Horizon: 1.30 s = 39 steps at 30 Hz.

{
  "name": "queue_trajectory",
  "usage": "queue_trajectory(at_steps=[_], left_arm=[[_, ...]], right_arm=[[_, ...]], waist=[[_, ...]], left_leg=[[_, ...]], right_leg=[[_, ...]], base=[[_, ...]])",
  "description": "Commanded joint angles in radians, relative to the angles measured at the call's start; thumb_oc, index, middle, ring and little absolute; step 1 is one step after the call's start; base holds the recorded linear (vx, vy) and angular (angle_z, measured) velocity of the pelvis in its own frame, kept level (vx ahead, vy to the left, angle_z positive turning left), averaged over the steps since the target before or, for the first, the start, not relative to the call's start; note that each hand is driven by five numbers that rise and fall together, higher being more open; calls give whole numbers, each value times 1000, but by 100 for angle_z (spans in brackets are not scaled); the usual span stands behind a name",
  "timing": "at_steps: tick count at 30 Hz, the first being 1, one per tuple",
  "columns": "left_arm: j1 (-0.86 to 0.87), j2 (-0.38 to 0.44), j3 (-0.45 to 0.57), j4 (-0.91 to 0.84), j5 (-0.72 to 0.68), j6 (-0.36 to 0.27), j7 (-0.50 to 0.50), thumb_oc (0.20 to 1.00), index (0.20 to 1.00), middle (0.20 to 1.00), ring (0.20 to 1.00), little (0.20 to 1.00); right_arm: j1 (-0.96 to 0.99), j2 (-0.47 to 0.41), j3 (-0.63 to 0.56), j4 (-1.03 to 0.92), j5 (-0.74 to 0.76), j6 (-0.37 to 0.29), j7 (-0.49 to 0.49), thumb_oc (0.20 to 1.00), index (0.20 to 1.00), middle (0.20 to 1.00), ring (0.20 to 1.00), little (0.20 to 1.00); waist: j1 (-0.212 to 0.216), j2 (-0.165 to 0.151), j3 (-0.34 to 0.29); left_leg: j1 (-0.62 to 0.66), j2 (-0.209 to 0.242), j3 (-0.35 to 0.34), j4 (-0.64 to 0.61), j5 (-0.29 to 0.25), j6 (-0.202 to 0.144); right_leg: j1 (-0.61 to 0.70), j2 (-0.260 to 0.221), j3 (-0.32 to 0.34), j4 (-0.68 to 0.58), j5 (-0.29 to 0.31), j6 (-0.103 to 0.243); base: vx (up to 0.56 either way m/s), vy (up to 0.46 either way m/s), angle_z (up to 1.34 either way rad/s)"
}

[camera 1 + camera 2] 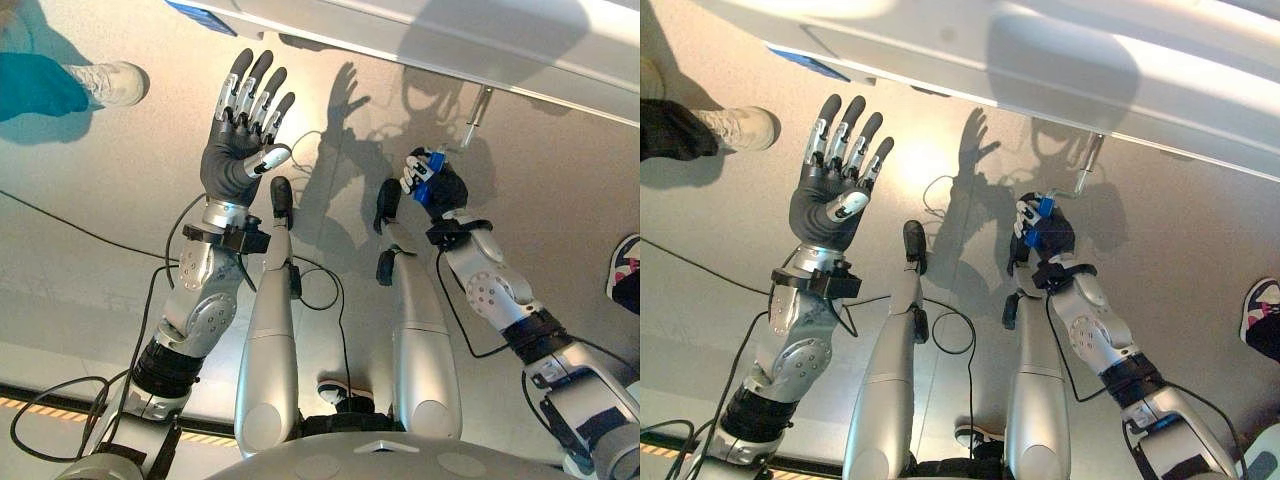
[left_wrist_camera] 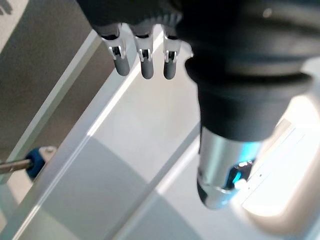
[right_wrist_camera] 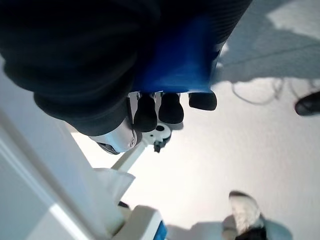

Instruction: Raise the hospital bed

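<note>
Right robot hand (image 1: 1038,225) curled round blue crank handle (image 1: 432,166) at 1 o'clock, under bed (image 1: 1040,60) edge, placed to wind it up. Left robot hand (image 1: 243,130) at 11 o'clock, fingers spread, holding nothing, likely kept clear.

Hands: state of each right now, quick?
Left hand: open, fingers straight, holding nothing.
Right hand: shut on the blue crank handle under the bed frame.

No legible text, labels, numbers or signs anywhere.
</note>
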Motion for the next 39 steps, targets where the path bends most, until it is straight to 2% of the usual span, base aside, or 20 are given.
queue_trajectory(at_steps=[1,4,5,6,7,12,20,24,29,31,39], left_arm=[[-29,27,-27,-90,-9,-36,-3,1000,1000,1000,1000,1000],[-36,26,-38,-94,-9,-36,2,1000,1000,1000,1000,1000],[-36,26,-53,-104,-18,-32,-1,1000,1000,1000,1000,1000],[-36,26,-52,-104,-18,-32,-1,1000,1000,1000,1000,1000],[-45,30,-68,-107,-25,-35,-2,1000,1000,1000,1000,1000],[-70,31,-96,-106,-37,-41,-5,1000,1000,1000,1000,1000],[-115,3,-126,-98,-29,-47,5,1000,1000,1000,1000,1000],[-141,2,-134,-96,-20,-53,12,1000,1000,1000,1000,1000],[-155,-1,-140,-91,-12,-57,12,1000,1000,1000,1000,1000],[-169,1,-143,-87,-9,-55,7,1000,1000,1000,1000,1000],[-165,8,-143,-80,1,-50,-14,1000,1000,1000,1000,1000]], right_arm=[[-259,129,99,-181,-120,-56,93,200,200,200,200,200],[-298,146,109,-117,-135,-49,66,200,200,200,200,200],[-357,178,104,18,-150,-39,38,200,200,200,200,200],[-358,178,104,18,-150,-39,38,200,200,200,200,200],[-404,208,104,137,-154,-33,11,200,200,200,200,200],[-523,273,80,465,-200,1,-33,200,200,200,200,200],[-622,319,34,841,-285,54,-46,200,200,200,200,200],[-649,296,3,986,-337,72,-60,200,200,200,200,200],[-640,255,-23,1055,-389,85,-76,200,200,200,200,200],[-619,200,-61,1092,-409,92,-93,200,200,200,200,200],[-523,67,-170,1133,-390,90,-111,200,200,200,200,200]], waist=[[49,-14,-24],[59,-9,-24],[74,1,-24],[74,1,-24],[85,10,-24],[105,29,-24],[115,64,-24],[120,89,-24],[120,107,-24],[116,119,-24],[93,126,-24]], left_leg=[[6,-49,18,124,-135,22],[2,-51,15,128,-136,23],[-2,-55,13,126,-138,26],[-2,-55,13,126,-138,26],[-5,-56,11,127,-139,27],[-24,-63,13,145,-150,34],[-60,-77,12,166,-159,43],[-82,-87,15,172,-160,45],[-95,-90,21,167,-157,46],[-102,-92,23,168,-155,47],[-104,-85,40,171,-158,49]], right_leg=[[76,-16,-25,-147,85,94],[77,-18,-26,-150,85,93],[77,-21,-27,-156,86,94],[76,-21,-27,-156,86,94],[72,-23,-28,-154,85,94],[55,-30,-20,-136,77,90],[11,-36,-4,-109,65,87],[-18,-39,5,-91,62,88],[-35,-41,13,-88,61,90],[-48,-41,20,-85,62,90],[-70,-32,41,-78,59,90]], base=[[0,0,0],[9,19,1],[24,47,1],[28,60,0],[13,37,-1],[9,45,1],[4,32,4],[-5,22,1],[-4,14,5],[-2,8,5],[-1,-4,0]])
